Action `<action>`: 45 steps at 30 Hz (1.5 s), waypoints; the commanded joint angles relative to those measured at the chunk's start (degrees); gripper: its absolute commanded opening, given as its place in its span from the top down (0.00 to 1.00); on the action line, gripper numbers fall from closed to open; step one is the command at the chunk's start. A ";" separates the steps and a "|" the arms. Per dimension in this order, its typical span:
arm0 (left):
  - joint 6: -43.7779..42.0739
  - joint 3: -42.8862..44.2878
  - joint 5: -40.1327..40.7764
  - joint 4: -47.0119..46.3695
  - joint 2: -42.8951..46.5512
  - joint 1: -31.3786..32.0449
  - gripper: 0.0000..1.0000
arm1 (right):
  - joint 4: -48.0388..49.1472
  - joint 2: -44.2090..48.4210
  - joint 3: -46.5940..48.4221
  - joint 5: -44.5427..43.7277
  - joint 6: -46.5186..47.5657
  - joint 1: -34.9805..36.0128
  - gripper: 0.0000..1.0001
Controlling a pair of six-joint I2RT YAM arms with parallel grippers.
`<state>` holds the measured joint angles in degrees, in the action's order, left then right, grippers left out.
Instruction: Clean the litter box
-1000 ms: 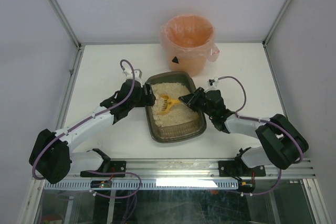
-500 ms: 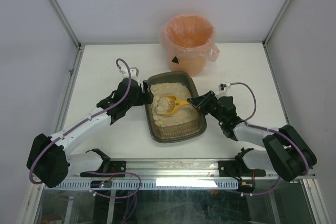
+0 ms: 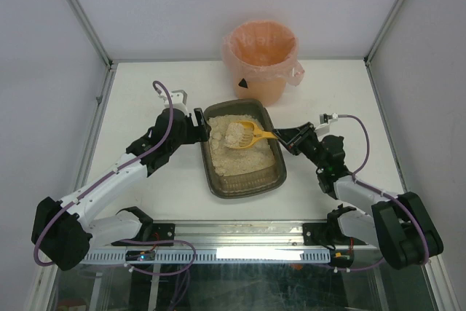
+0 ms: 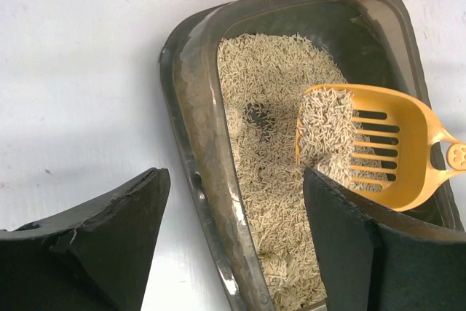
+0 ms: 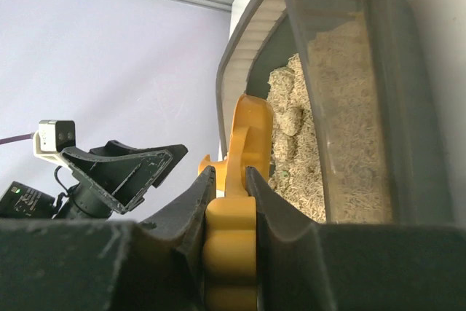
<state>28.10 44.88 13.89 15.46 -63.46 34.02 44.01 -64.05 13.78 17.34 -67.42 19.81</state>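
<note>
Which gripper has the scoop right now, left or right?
The right gripper: its fingers are shut on the handle of the yellow scoop, held over the litter box. The left gripper is open, held above the box's left rim.

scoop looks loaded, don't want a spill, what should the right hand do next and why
Probably shake the scoop where it is, so the loose litter sifts through its slots: the right hand is shut on its handle, a heap of litter sits in it, and it is over the litter box.
</note>
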 commanded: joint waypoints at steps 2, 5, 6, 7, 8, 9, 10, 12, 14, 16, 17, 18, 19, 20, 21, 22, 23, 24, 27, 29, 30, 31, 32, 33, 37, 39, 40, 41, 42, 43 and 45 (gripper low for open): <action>-1.54 2.37 2.53 -0.94 3.02 -0.62 0.23 | 16.31 -2.46 -1.50 6.37 -7.83 -1.84 1.00; -1.64 2.36 2.46 -0.87 3.52 -0.62 0.23 | 18.86 -3.14 -3.27 6.29 -11.02 -4.73 1.00; -1.61 2.22 2.45 -0.87 3.78 -0.62 0.23 | 20.00 -3.73 -3.14 6.92 -11.57 -4.80 1.00; -1.56 1.99 2.52 -0.83 4.05 -0.62 0.23 | 22.16 -4.69 -2.78 8.18 -12.22 -4.38 1.00; -1.55 1.80 2.72 -0.86 4.25 -0.63 0.22 | 25.39 -5.91 -2.50 9.50 -13.05 -4.29 1.00; -1.54 1.73 2.86 -0.87 4.30 -0.62 0.22 | 28.40 -6.74 -3.35 10.14 -14.46 -5.13 1.00; -1.60 1.75 2.89 -0.76 4.33 -0.62 0.22 | 30.18 -7.13 -4.66 9.93 -15.89 -6.79 1.00; -1.58 1.74 2.83 -0.69 4.40 -0.62 0.22 | 30.94 -7.44 -6.19 9.51 -17.44 -9.20 1.00; -1.47 1.68 2.72 -0.69 4.57 -0.62 0.22 | 32.33 -8.48 -5.26 11.23 -17.53 -8.45 1.00; -1.60 1.77 2.95 -0.69 4.45 -0.62 0.22 | 36.75 -10.08 -5.91 12.09 -18.83 -8.51 1.00; -1.75 1.94 2.92 -0.70 4.22 -0.62 0.22 | 38.23 -10.61 -7.18 11.73 -20.16 -9.61 1.00; -1.76 2.08 2.86 -0.65 4.04 -0.62 0.22 | 38.75 -10.98 -8.02 11.00 -21.08 -10.66 1.00; -1.73 2.20 2.75 -0.68 3.97 -0.62 0.22 | 38.78 -11.52 -8.04 11.08 -21.41 -10.32 1.00; -1.61 2.24 2.57 -0.69 3.92 -0.62 0.22 | 39.08 -12.14 -7.10 11.85 -21.15 -9.07 1.00; -1.58 2.27 2.55 -0.76 3.83 -0.62 0.22 | 40.02 -12.84 -6.23 13.09 -20.94 -8.27 1.00; -1.57 2.39 2.55 -0.76 3.68 -0.64 0.22 | 41.41 -13.35 -6.16 13.61 -21.23 -8.58 1.00; -1.57 2.48 2.48 -0.78 3.45 -0.62 0.22 | 42.40 -13.58 -7.01 13.37 -21.97 -10.27 1.00; -1.56 2.58 2.34 -0.76 3.27 -0.62 0.22 | 41.36 -13.57 -8.03 12.75 -22.83 -11.86 1.00; -1.21 2.26 2.09 -0.82 3.43 -0.67 0.22 | 39.88 -14.12 -6.11 14.29 -21.38 -9.79 1.00; -1.28 2.15 2.35 -0.77 3.28 -0.63 0.22 | 40.97 -14.33 -5.81 14.55 -21.63 -9.90 1.00; -1.41 2.22 2.40 -0.78 3.09 -0.62 0.22 | 40.46 -14.04 -7.16 13.69 -22.25 -11.73 1.00; -1.46 2.25 2.38 -0.74 3.16 -0.62 0.22 | 39.18 -13.63 -8.16 12.77 -22.67 -13.13 1.00; -1.32 2.20 2.33 -0.70 3.31 -0.62 0.22 | 38.27 -13.34 -8.08 12.79 -22.29 -13.17 1.00; -1.23 2.04 2.29 -0.70 3.46 -0.62 0.22 | 37.61 -13.30 -5.73 14.68 -20.95 -11.52 1.00; -1.21 2.02 2.32 -0.95 2.75 -0.69 0.22 | 35.12 -12.18 -6.29 13.89 -20.59 -12.45 1.00; -1.06 2.29 1.88 -0.93 2.48 -0.65 0.22 | 32.39 -11.03 -6.07 13.91 -20.07 -13.11 1.00; -0.90 2.17 1.85 -0.95 2.53 -0.63 0.22 | 31.58 -10.97 -3.93 15.79 -18.30 -11.51 1.00; -0.79 2.02 1.95 -1.07 2.51 -0.63 0.22 | 31.04 -11.08 -2.53 17.30 -17.08 -10.07 1.00; -0.81 1.91 2.09 -1.21 2.30 -0.62 0.22 | 31.14 -10.75 -2.86 16.77 -17.37 -10.44 1.00; -0.89 2.00 2.06 -1.22 2.12 -0.68 0.21 | 30.76 -10.11 -4.37 15.38 -18.21 -12.16 1.00; -1.02 2.45 1.60 -1.08 1.84 -0.63 0.22 | 28.02 -8.93 -6.24 13.63 -18.53 -14.26 1.00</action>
<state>27.44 44.88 15.16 15.44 -61.34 34.02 73.65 -76.01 8.34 32.49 -87.07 8.19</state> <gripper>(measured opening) 0.784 0.227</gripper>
